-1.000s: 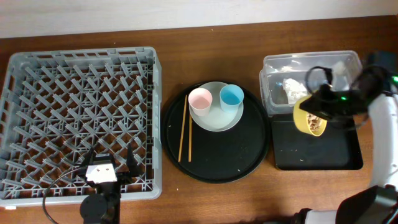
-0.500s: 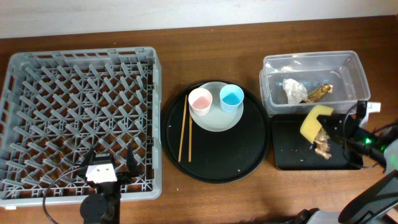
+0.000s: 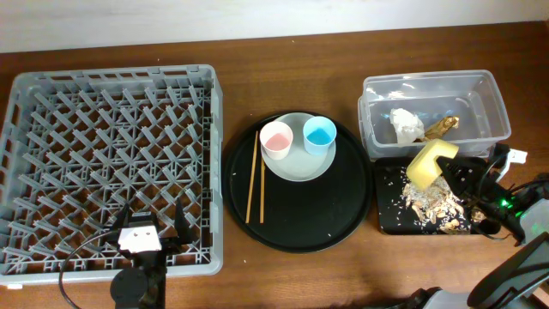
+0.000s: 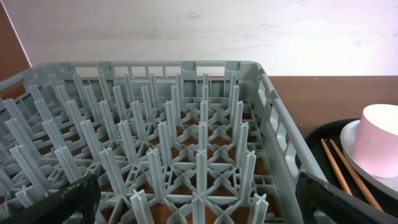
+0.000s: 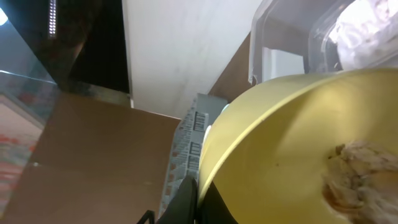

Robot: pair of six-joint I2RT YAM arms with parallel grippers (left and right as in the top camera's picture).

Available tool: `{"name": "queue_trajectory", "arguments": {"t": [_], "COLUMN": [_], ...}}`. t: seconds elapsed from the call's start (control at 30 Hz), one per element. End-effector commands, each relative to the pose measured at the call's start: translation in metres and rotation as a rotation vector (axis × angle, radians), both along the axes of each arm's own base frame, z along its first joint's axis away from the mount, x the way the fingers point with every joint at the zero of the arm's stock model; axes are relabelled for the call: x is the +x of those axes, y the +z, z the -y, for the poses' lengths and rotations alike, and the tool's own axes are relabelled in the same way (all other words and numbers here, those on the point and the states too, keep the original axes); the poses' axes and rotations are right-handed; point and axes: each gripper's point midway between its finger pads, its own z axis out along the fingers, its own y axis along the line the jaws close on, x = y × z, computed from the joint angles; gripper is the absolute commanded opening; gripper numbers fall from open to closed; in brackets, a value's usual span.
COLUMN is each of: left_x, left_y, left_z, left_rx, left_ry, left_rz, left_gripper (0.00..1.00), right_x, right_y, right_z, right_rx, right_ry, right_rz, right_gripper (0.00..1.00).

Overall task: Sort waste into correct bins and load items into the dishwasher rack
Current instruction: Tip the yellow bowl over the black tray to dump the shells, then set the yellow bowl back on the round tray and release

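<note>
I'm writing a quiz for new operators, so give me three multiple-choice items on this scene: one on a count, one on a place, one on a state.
1. The plate on the round black tray carries: A one cup; B two cups; C three cups.
2. The heap of food scraps lies on: A the round black tray; B the plate; C the shallow black tray.
3. The yellow bowl is: A tipped, gripped by the right hand; B upright and free; C upside down and free.

Key: 1 B, a pink cup and a blue cup stand on it. 2 C, the crumbs litter that tray below the bowl. 3 A, the hand clamps its rim and the bowl leans on edge.
</note>
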Motion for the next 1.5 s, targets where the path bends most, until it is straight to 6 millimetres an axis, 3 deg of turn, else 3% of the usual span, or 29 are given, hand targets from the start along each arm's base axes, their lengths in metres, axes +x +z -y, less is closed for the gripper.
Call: {"name": "queue_trajectory", "arguments": {"t": [0.0, 0.33, 0.73, 0.8, 0.9, 1.03, 1.1, 1.27, 1.37, 1.47], "left_x": [0.000, 0.000, 0.000, 0.000, 0.000, 0.000, 0.000, 0.000, 0.000, 0.000], "left_y": [0.000, 0.000, 0.000, 0.000, 0.000, 0.000, 0.000, 0.000, 0.000, 0.000], "left_z": [0.000, 0.000, 0.000, 0.000, 0.000, 0.000, 0.000, 0.000, 0.000, 0.000], "left_rx": [0.016, 0.016, 0.016, 0.016, 0.016, 0.016, 0.016, 0.016, 0.016, 0.016], "left_ry": [0.001, 0.002, 0.002, 0.002, 0.002, 0.001, 0.002, 0.002, 0.002, 0.002], "left_rz": [0.000, 0.000, 0.000, 0.000, 0.000, 0.000, 0.000, 0.000, 0.000, 0.000], "left_gripper": [0.99, 0.99, 0.99, 0.99, 0.99, 0.99, 0.99, 0.99, 0.99, 0.99], "right_x": [-0.005, -0.011, -0.002, -0.001, -0.002, -0.004, -0.006, -0.018, -0.026, -0.034], "right_y": [0.005, 0.006, 0.006, 0.005, 0.011, 0.041, 0.053, 0.076, 0.089, 0.087], "right_z": [-0.004, -0.012, -0.001, -0.001, -0.002, -0.007, -0.015, -0.043, -0.074, -0.116], "right_rx": [0.119, 0.224, 0.067, 0.126, 0.172, 0.137, 0.022, -0.494, -0.701, -0.815], "right_ry": [-0.004, -0.007, 0.000, -0.004, -0.005, 0.000, 0.003, 0.017, 0.079, 0.193], "right_rz": [-0.037, -0.127, 0.007, -0.052, -0.081, -0.068, -0.124, -0.324, -0.326, -0.304], "right_gripper": [0.04, 0.04, 0.04, 0.04, 0.04, 0.04, 0.04, 0.04, 0.04, 0.04]}}
